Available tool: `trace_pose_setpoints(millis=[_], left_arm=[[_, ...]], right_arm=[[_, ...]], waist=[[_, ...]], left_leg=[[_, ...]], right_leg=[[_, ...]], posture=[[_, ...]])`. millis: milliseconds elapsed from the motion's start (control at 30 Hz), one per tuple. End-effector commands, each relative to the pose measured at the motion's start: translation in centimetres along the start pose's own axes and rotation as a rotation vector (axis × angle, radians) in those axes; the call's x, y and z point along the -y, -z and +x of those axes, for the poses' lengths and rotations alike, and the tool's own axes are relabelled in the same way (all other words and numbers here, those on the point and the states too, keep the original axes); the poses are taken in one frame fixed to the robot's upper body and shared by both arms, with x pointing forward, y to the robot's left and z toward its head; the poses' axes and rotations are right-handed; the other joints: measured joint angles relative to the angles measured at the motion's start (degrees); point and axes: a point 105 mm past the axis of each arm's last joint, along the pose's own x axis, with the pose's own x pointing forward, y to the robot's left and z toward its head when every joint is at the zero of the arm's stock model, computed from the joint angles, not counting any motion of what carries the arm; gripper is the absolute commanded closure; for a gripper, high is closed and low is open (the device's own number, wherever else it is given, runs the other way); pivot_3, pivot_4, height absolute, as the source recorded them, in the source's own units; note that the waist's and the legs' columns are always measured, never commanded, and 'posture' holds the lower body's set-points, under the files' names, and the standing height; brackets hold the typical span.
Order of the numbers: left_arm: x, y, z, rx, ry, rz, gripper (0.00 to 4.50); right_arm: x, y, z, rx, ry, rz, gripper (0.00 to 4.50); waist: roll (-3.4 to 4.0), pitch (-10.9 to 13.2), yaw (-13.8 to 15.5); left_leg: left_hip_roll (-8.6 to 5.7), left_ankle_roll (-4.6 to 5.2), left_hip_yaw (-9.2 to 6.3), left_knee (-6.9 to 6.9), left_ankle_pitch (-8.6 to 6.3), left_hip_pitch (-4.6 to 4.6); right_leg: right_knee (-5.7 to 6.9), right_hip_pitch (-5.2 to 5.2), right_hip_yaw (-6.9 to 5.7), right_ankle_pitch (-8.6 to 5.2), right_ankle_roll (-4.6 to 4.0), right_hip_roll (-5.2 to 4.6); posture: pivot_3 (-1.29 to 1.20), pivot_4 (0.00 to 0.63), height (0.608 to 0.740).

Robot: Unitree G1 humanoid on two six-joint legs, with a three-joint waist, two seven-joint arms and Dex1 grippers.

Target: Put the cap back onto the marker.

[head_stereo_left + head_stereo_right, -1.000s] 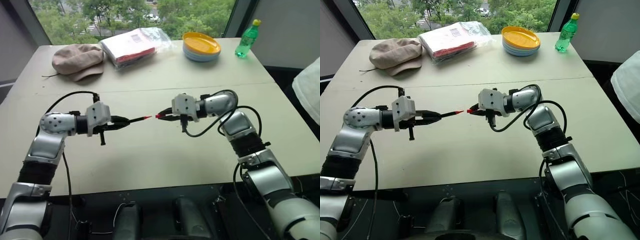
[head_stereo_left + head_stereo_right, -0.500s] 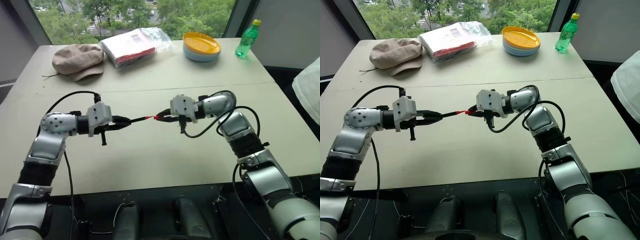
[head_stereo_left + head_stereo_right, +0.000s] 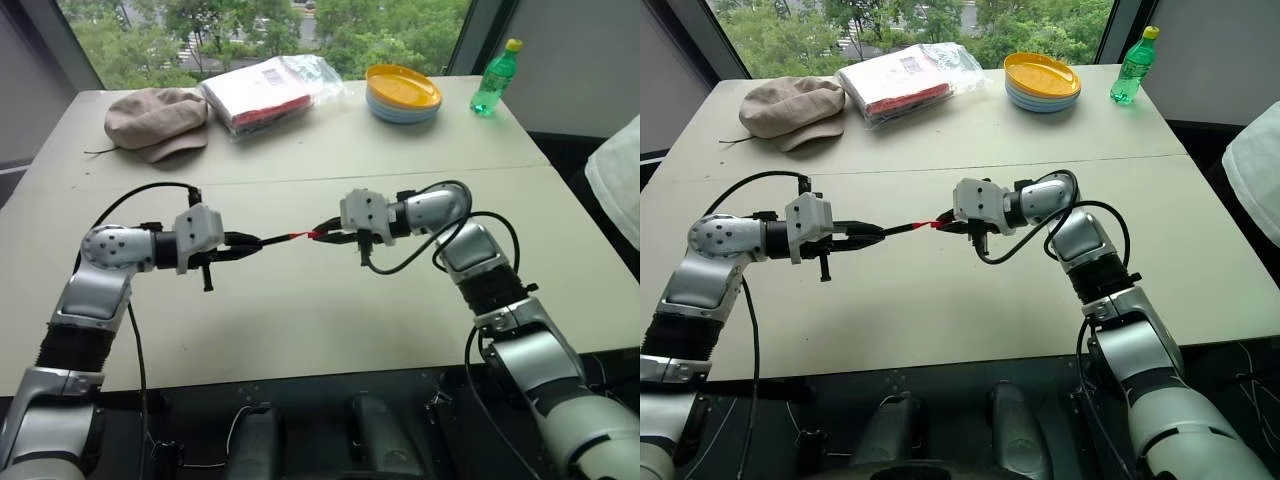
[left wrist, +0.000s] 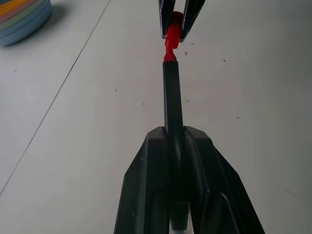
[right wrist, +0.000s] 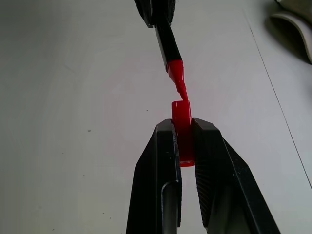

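A: What is on the left side?

B: The left end effector (image 3: pixel 243 243) is clamped on the thin black marker (image 4: pixel 172 97), which sticks out level above the pale desk (image 3: pixel 300 310), its red tip pointing toward the other arm.

A: And in the middle?

B: The marker's red tip meets the open mouth of the tiny red plastic cap (image 5: pixel 181 117). From the right wrist view the tip is just at the cap's rim, slightly off its line, and the cap is not yet seated on the barrel.

A: The right side?

B: The right end effector (image 3: pixel 325 234) is pinched tight on the cap, its black fingers (image 5: pixel 158 161) pressing it from both sides, held above the desk at the marker's height.
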Motion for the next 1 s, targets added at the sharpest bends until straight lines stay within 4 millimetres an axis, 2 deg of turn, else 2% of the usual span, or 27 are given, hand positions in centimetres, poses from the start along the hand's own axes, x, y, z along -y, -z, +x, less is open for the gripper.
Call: trace_pose_setpoints(millis=[33, 533, 1000], left_arm=[[-0.2, -0.7, 0.0, 0.013, -0.003, 0.031, 4.5], [-0.2, -0.8, 0.2, 0.017, -0.001, 0.041, 4.5], [0.2, -1.3, 0.5, 0.026, 0.013, 0.069, 4.5]], right_arm=[[1.1, -1.2, -0.4, 0.027, 0.034, -0.046, 4.49], [0.6, -1.8, 0.0, 0.039, -0.003, -0.057, 4.49], [-0.1, -3.0, 1.5, 0.077, -0.043, -0.074, 4.49]], waist=[[0.0, 0.0, 0.0], [0.0, 0.0, 0.0], [0.0, 0.0, 0.0]], left_leg=[[0.0, 0.0, 0.0, 0.0, 0.0, 0.0], [0.0, 0.0, 0.0, 0.0, 0.0, 0.0], [0.0, 0.0, 0.0, 0.0, 0.0, 0.0]], right_leg=[[0.0, 0.0, 0.0, 0.0, 0.0, 0.0], [0.0, 0.0, 0.0, 0.0, 0.0, 0.0], [0.0, 0.0, 0.0, 0.0, 0.0, 0.0]], posture=[[0.0, 0.15, 0.74], [0.0, 0.15, 0.74], [0.0, 0.15, 0.74]])
